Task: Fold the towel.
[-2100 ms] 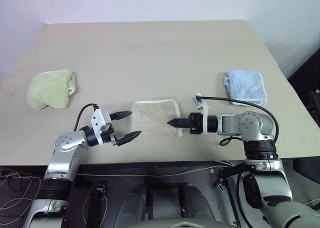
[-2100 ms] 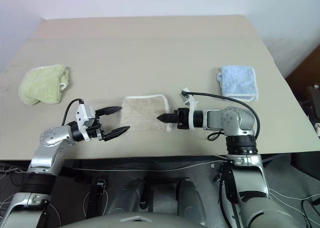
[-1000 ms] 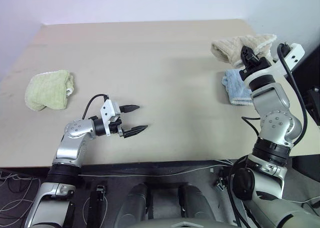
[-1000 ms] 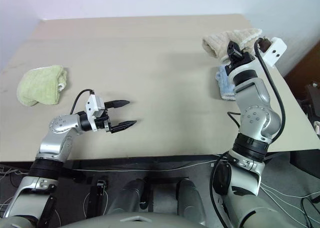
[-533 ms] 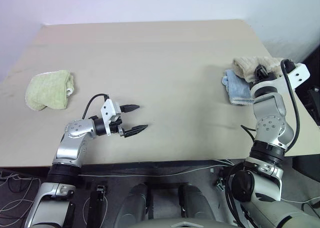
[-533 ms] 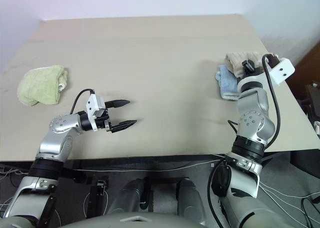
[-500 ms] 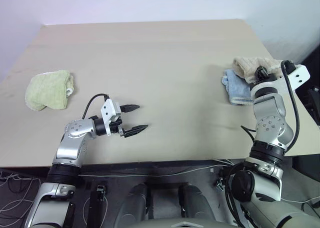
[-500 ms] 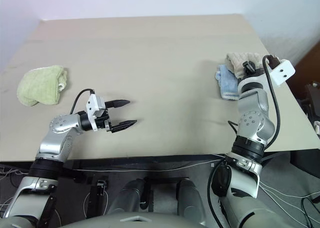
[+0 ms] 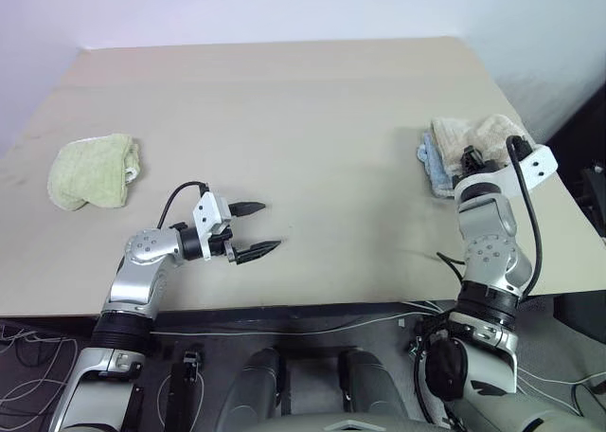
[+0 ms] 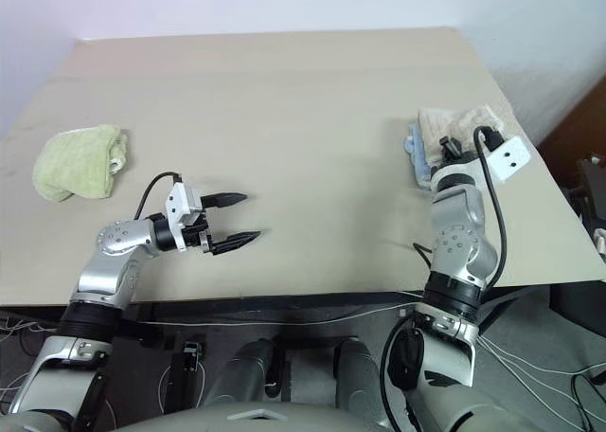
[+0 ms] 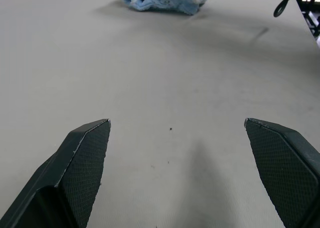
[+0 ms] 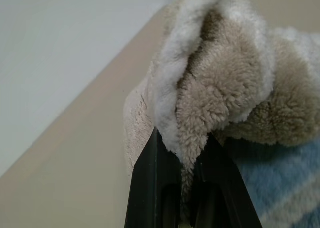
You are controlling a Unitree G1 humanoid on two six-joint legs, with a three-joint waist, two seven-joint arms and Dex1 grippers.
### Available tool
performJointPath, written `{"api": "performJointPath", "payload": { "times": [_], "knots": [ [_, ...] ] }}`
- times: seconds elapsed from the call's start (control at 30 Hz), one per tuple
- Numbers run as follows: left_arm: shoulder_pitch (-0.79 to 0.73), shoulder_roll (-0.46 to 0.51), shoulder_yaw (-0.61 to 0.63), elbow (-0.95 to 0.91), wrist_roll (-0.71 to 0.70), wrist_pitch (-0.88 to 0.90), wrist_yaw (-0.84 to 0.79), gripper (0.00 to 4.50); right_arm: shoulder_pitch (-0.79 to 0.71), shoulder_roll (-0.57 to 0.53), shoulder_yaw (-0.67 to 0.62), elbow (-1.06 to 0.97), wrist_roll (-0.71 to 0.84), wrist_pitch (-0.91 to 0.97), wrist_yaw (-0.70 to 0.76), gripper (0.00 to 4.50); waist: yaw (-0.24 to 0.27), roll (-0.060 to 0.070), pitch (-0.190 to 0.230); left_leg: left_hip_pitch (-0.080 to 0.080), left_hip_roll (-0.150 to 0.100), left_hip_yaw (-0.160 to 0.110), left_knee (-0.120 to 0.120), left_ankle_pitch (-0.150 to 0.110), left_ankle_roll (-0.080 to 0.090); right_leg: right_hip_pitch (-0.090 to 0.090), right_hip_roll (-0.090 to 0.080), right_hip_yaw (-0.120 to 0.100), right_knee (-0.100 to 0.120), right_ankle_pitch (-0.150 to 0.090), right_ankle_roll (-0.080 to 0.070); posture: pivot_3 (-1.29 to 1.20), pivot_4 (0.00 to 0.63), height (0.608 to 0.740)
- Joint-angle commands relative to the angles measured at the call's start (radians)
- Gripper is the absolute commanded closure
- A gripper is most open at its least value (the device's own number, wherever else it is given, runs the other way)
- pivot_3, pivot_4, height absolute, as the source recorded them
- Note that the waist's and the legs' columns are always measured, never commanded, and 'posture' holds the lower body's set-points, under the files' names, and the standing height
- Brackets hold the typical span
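Clamped on a bunched fold of the towel (image 12: 220,113), the right gripper (image 12: 186,188) holds it over the light blue towel (image 9: 437,165) lying beneath its jaws; the left gripper (image 9: 258,231) hangs wide open over bare table (image 9: 284,119); a green towel (image 9: 90,171) lies well off beyond it.

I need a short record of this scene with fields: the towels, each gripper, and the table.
beige towel: bunched, lying on the light blue towel, pinched by the right gripper
green towel: bunched, at the table's left side
left gripper: open, holding nothing, above bare table
right gripper: shut on the beige towel
table: tan top
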Motion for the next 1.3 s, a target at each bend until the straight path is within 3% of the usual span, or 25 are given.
{"api": "performJointPath", "payload": {
  "times": [0.03, 0.6, 0.63, 1.03, 1.3],
  "knots": [
    [0.005, 0.007, -0.011, -0.003, 0.014, -0.028, -0.013, 0.0, 0.016, 0.018, 0.011, -0.065, 0.019, 0.008, -0.025, 4.48, 0.0, 0.0, 0.0, 0.0, 0.0, 0.0, 0.0, 0.0, 0.0, 0.0, 0.0, 0.0, 0.0, 0.0, 0.0, 0.0, 0.15, 0.74],
    [0.005, -0.022, 0.001, 0.032, -0.002, -0.016, -0.013, 0.0, -0.002, 0.055, -0.062, -0.005, 0.115, -0.019, -0.133, 4.48, 0.0, 0.0, 0.0, 0.001, 0.0, 0.0, 0.0, 0.0, 0.0, 0.0, 0.0, 0.0, 0.0, 0.0, 0.0, 0.0, 0.15, 0.74],
    [0.008, -0.023, 0.0, 0.035, -0.001, -0.02, -0.015, 0.0, 0.0, 0.057, -0.064, -0.006, 0.122, -0.021, -0.138, 3.92, 0.0, 0.0, 0.0, 0.001, 0.0, 0.0, 0.0, 0.0, 0.0, 0.0, 0.0, 0.0, 0.0, 0.0, 0.0, 0.0, 0.15, 0.74],
    [-0.006, -0.027, 0.001, 0.093, 0.004, -0.054, -0.037, 0.0, 0.013, 0.011, -0.045, -0.047, 0.123, -0.013, -0.142, 0.01, 0.0, 0.0, 0.0, 0.001, 0.0, 0.0, 0.0, 0.0, 0.0, 0.001, 0.0, 0.0, 0.0, 0.0, 0.0, 0.0, 0.15, 0.74],
    [-0.023, -0.036, -0.008, 0.103, 0.009, -0.058, -0.043, 0.0, 0.036, -0.11, -0.045, -0.151, 0.179, 0.089, -0.126, 0.01, 0.003, 0.001, 0.0, 0.001, 0.0, 0.0, 0.0, 0.0, 0.0, 0.001, 0.0, 0.0, 0.0, 0.0, 0.0, 0.0, 0.15, 0.74]
  ]
}}
